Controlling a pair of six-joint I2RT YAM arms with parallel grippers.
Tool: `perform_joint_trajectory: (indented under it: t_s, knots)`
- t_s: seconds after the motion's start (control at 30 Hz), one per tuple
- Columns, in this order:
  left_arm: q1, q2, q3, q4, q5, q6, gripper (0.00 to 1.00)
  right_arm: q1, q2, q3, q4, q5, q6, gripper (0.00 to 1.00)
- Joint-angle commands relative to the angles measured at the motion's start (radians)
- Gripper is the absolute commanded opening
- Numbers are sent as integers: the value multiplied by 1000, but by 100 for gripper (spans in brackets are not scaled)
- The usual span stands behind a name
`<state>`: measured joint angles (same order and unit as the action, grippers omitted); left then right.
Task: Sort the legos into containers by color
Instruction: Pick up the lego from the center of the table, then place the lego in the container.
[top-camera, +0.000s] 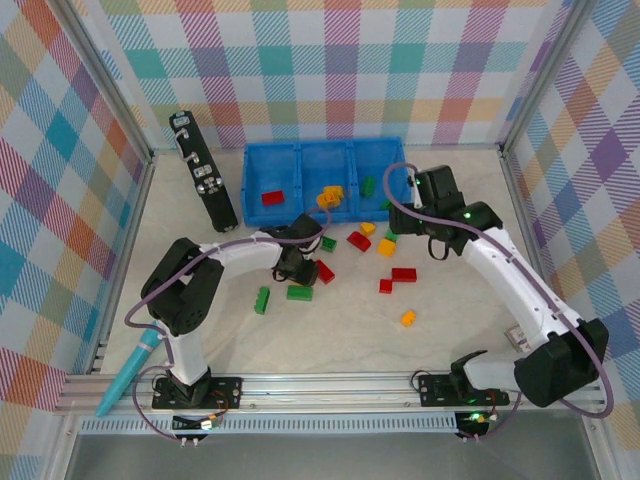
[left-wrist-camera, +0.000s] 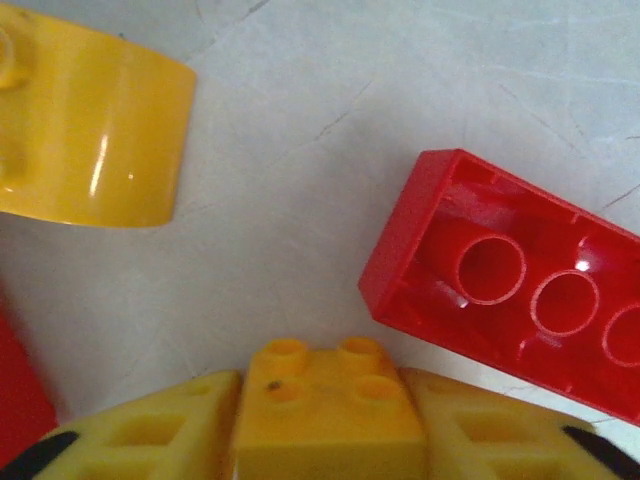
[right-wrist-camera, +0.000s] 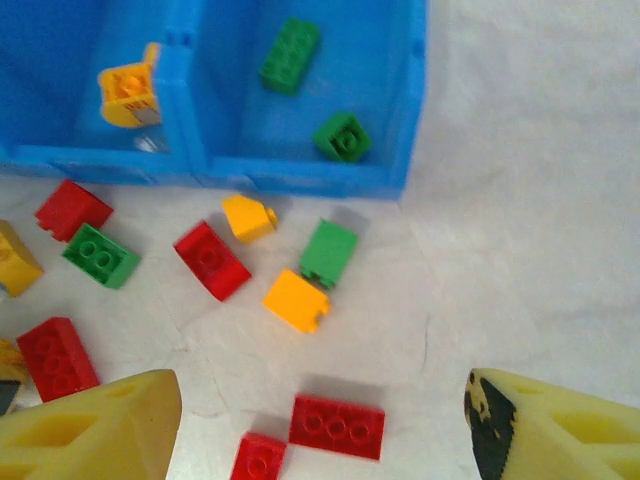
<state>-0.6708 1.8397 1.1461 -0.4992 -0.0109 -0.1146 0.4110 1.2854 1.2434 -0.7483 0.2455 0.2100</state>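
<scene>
My left gripper (top-camera: 297, 267) is low over the table, shut on a small yellow lego (left-wrist-camera: 330, 405) squeezed between its yellow fingers (left-wrist-camera: 150, 435). An upside-down red lego (left-wrist-camera: 520, 300) lies just right of it and another yellow lego (left-wrist-camera: 90, 130) to the far left. My right gripper (top-camera: 433, 200) hangs open by the bin's front right corner. The blue bin (top-camera: 325, 150) holds a red lego (top-camera: 272, 197) in its left compartment, yellow ones (top-camera: 331, 196) in the middle and green ones (right-wrist-camera: 290, 55) on the right.
Loose red, green and yellow legos lie scattered in front of the bin (right-wrist-camera: 300, 178), with two green ones (top-camera: 299, 292) and a yellow one (top-camera: 408, 318) nearer the arms. A black upright panel (top-camera: 205, 172) stands left of the bin. A teal pen-like tool (top-camera: 128, 375) lies at the near left edge.
</scene>
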Motion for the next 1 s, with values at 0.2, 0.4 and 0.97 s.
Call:
perform_joint_trajectory:
  t_s: [0.2, 0.4, 0.97]
  knots:
    - [-10, 26, 32, -28, 30, -14, 27, -76, 21, -106, 4, -138, 241, 76]
    - [-10, -27, 60, -87, -10, -1, 24, -102, 116, -129, 93, -200, 287, 76]
    - [-9, -101, 359, -210, -80, 21, 23, -134, 446, -12, 235, -203, 328, 62]
